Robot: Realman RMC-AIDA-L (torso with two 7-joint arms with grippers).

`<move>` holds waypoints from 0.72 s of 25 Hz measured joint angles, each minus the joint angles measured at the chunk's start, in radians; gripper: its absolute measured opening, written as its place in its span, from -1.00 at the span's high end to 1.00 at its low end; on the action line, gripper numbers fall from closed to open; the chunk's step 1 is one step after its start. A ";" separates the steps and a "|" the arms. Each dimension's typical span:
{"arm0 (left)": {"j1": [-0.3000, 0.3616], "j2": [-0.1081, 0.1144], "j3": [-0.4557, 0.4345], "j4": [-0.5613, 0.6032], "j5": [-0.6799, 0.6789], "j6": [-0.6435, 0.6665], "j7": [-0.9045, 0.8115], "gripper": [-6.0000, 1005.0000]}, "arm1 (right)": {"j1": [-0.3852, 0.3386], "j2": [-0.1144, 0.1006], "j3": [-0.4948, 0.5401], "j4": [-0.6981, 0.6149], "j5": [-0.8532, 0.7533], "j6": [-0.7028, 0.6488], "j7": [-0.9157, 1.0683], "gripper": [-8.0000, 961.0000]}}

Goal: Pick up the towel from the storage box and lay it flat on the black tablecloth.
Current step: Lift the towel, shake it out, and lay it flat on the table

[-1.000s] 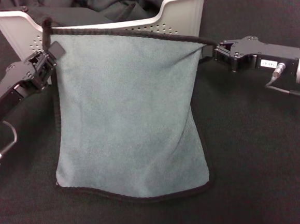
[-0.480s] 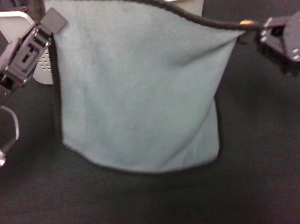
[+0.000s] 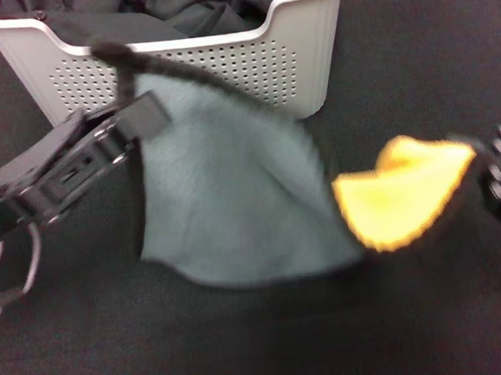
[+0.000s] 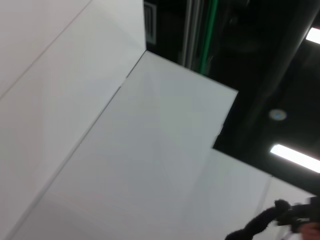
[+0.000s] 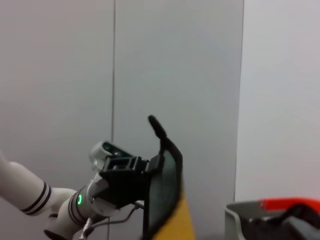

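1. Nearest, the black tablecloth (image 3: 263,343) covers the worktop; the towel (image 3: 234,197) hangs above it, grey-teal face showing, one corner flipped to orange-yellow.
2. The step in hand looks like the spreading; next, both corners likely need drawing apart and lowering so the folded corner flattens.
3. The left tool (image 3: 133,127) is clamped on the towel's upper corner; the right tool (image 3: 483,169) sits at the orange corner, apparently gripping it, though its fingers are blurred.
4. Farthest, the storage box (image 3: 223,59) holds black cloths (image 3: 193,5).
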 joint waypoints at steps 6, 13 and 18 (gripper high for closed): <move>0.156 0.077 0.373 0.241 -0.312 0.003 -0.098 0.89 | -0.137 0.005 0.061 -0.098 0.100 0.051 -0.051 0.95; 0.117 0.065 0.319 0.008 -0.357 -0.005 -0.068 0.89 | 0.005 0.001 0.101 0.037 0.059 0.019 0.038 0.95; 0.009 0.089 0.206 -0.372 -0.293 -0.023 0.075 0.89 | 0.237 0.000 -0.033 0.335 -0.068 -0.098 0.116 0.95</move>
